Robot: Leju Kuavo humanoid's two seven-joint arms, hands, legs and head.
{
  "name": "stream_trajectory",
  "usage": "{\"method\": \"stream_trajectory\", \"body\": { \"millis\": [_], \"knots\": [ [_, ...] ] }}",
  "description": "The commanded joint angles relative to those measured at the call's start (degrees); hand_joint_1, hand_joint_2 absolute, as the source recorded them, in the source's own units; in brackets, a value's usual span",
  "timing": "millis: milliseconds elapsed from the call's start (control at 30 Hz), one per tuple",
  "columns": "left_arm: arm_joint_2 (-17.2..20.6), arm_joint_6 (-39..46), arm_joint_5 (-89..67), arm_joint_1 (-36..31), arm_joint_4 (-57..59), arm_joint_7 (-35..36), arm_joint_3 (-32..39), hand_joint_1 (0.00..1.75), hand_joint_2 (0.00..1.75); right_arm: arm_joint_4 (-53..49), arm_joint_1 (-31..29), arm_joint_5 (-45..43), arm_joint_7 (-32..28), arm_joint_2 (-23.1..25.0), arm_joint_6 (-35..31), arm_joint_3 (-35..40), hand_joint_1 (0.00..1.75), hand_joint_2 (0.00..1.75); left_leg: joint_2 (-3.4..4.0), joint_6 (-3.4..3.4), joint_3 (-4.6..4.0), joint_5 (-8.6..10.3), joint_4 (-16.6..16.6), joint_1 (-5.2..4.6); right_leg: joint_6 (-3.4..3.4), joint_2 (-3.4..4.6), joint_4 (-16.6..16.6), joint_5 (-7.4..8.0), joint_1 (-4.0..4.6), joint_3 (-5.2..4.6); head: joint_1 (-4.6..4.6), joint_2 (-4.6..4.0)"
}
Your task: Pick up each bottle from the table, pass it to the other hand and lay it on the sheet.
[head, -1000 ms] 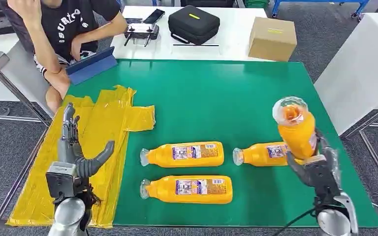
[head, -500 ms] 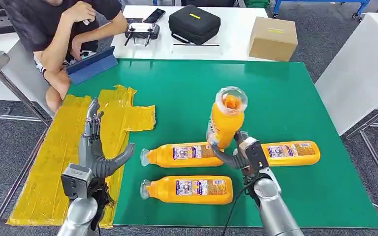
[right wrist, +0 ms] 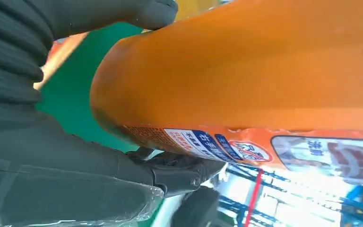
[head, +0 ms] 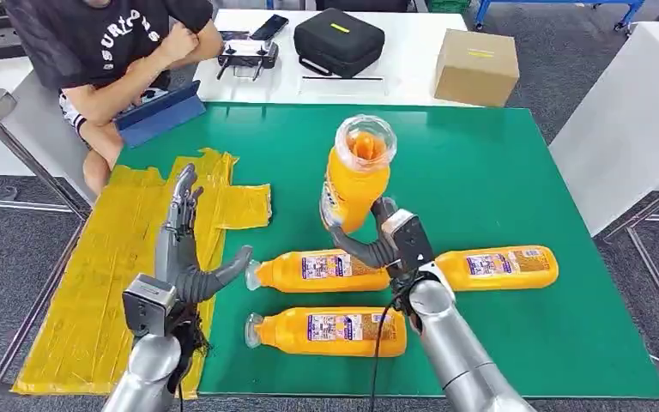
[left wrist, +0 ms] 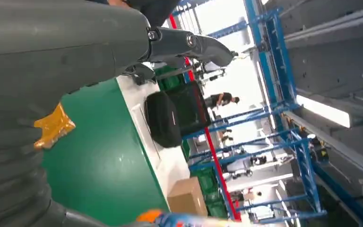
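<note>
Here the right hand held an orange bottle upright above the middle of the green worktop, its clear cap end topmost and tipped slightly toward the camera. The silver right arm rose from the near edge and leaned inward toward the robot's left, the thumb and fingers wrapped around the bottle's lower body; in the right wrist view the fingers curled under the labelled side of the bottle. The left hand stood raised over the inner edge of the yellow sheet, fingers straight and pointing away from the robot, thumb spread out sideways toward the bottles, holding nothing. Three more bottles lay on their sides on the worktop: one just beside the left thumb, one nearer the robot, and one partly behind the right arm. A person sat at the far left corner
</note>
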Motion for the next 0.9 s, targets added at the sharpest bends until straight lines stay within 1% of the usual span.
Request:
{"method": "stream_trajectory", "body": {
  "millis": [33,67,133,200,233,267,333,367,433,500,567,667,733,767,800,867,900],
  "knots": [
    [2.5,-1.0,0.1,-3.4,3.2,1.3,-2.8,0.00,1.75,4.7,-6.1,-1.9,0.0,1.6,-0.4,4.9,1.75,1.75,0.12,-0.20,0.08,-0.04,0.0,0.03,-0.13,0.10,0.0,-0.01,0.02,0.04,0.00,0.00],
    [2.4,-1.1,0.1,-3.4,3.2,1.3,-3.0,0.00,1.75,5.1,-6.3,-2.0,0.0,1.9,-0.4,5.3,1.75,1.75,0.17,-0.30,0.18,-0.09,0.0,0.05,-0.20,0.14,0.1,-0.05,0.04,0.12,0.02,0.00],
    [2.3,-1.1,0.0,-3.7,3.2,1.4,-3.3,0.00,1.75,6.3,-6.8,-2.7,-0.4,2.6,-0.2,6.0,1.75,1.75,0.14,-0.18,0.10,-0.04,0.0,0.03,-0.12,0.12,0.0,0.00,0.03,0.04,0.02,0.00],
    [2.3,-1.2,0.0,-4.0,3.3,1.4,-3.7,0.00,1.75,8.9,-8.2,-2.8,-0.3,3.9,-0.1,7.3,1.75,1.75,0.22,-0.32,0.25,-0.11,0.0,0.06,-0.20,0.18,0.0,-0.04,0.05,0.18,0.02,0.00],
    [2.2,-1.2,0.0,-4.1,3.3,1.4,-3.8,0.00,1.75,9.0,-8.3,-2.6,-0.3,4.2,-0.2,7.6,1.75,1.75,0.19,-0.24,0.15,-0.07,0.0,0.05,-0.15,0.16,0.0,-0.02,0.04,0.10,0.02,0.00],
    [2.2,-1.2,0.0,-4.1,3.3,1.4,-3.9,0.00,1.75,10.6,-8.9,-2.8,-0.3,5.0,-0.1,8.0,1.75,1.75,0.29,-0.32,0.22,-0.12,0.0,0.06,-0.20,0.26,0.1,-0.04,0.05,0.13,0.02,0.00],
    [2.4,-1.2,0.0,-4.4,3.1,1.4,-4.1,0.00,1.75,12.5,-9.9,-2.4,0.0,5.8,-0.1,9.3,1.75,1.75,0.22,-0.27,0.18,-0.09,0.0,0.04,-0.17,0.19,0.0,-0.03,0.03,0.10,0.02,0.00],
    [2.4,-1.1,0.0,-4.6,2.9,1.5,-4.1,0.00,1.75,14.9,-11.2,-1.4,0.0,6.2,0.0,10.8,1.75,1.75,0.33,-0.33,0.22,-0.13,0.1,0.06,-0.21,0.30,0.1,-0.05,0.05,0.13,0.00,0.00],
    [2.4,-1.1,0.0,-4.8,2.7,1.6,-4.0,0.00,1.75,15.3,-11.3,-1.2,-0.2,6.8,-0.4,11.1,1.75,1.75,0.33,-0.31,0.21,-0.10,0.0,0.06,-0.20,0.29,0.1,-0.03,0.04,0.12,0.02,0.00],
    [2.4,-1.1,0.0,-4.8,2.7,1.6,-4.0,0.00,1.75,15.3,-11.3,-1.2,-0.2,6.8,-0.4,11.1,1.75,1.75,0.23,-0.33,0.22,-0.09,0.0,0.07,-0.20,0.19,0.0,-0.05,0.05,0.16,0.02,0.00],
    [2.5,-1.1,0.1,-4.6,2.4,1.7,-4.0,0.00,1.75,16.1,-11.6,-1.2,-0.5,6.8,-0.7,11.2,1.75,1.75,0.07,-0.19,0.09,-0.01,0.0,0.04,-0.11,0.04,0.0,-0.02,0.02,0.06,0.02,0.00],
    [2.5,-1.1,0.0,-4.6,2.5,1.7,-4.0,0.00,1.75,16.3,-11.8,-1.2,-0.6,6.7,-0.7,11.3,1.75,1.75,0.12,-0.29,0.19,-0.08,0.0,0.08,-0.16,0.09,0.0,-0.06,0.05,0.17,0.02,0.00],
    [2.5,-1.1,0.0,-4.6,2.5,1.7,-4.0,0.00,1.75,16.3,-11.8,-1.2,-0.6,6.7,-0.7,11.3,1.75,1.75,0.06,-0.17,0.07,0.00,0.0,0.04,-0.09,0.04,0.0,-0.01,0.01,0.05,0.02,0.00],
    [2.5,-1.1,0.0,-4.7,2.5,1.8,-4.0,0.00,1.75,17.1,-12.2,-0.1,-0.3,6.6,-0.9,12.4,1.75,1.75,0.09,-0.30,0.19,-0.07,0.0,0.08,-0.17,0.05,0.0,-0.06,0.05,0.18,0.02,0.00],
    [2.6,-1.2,-0.1,-4.9,2.4,2.3,-4.0,0.00,1.75,18.4,-12.8,1.8,0.5,6.9,-2.0,13.9,1.75,1.75,0.07,-0.23,0.10,-0.03,0.0,0.08,-0.13,0.05,0.0,-0.02,0.05,0.09,0.02,0.00],
    [2.9,-2.5,-0.4,-5.2,2.6,4.1,-4.0,0.00,1.75,22.2,-13.7,3.0,0.4,8.3,-3.1,15.5,1.75,1.75,0.11,-0.18,0.08,-0.02,0.0,0.05,-0.10,0.10,0.0,-0.01,0.02,0.05,0.04,0.00],
    [2.9,-3.4,-0.3,-5.3,3.1,5.0,-3.8,0.00,1.75,24.0,-14.0,3.6,0.3,8.9,-3.5,16.2,1.75,1.75,0.17,-0.27,0.15,-0.06,0.0,0.07,-0.16,0.15,0.0,-0.03,0.04,0.11,0.02,0.00]
  ]
}}
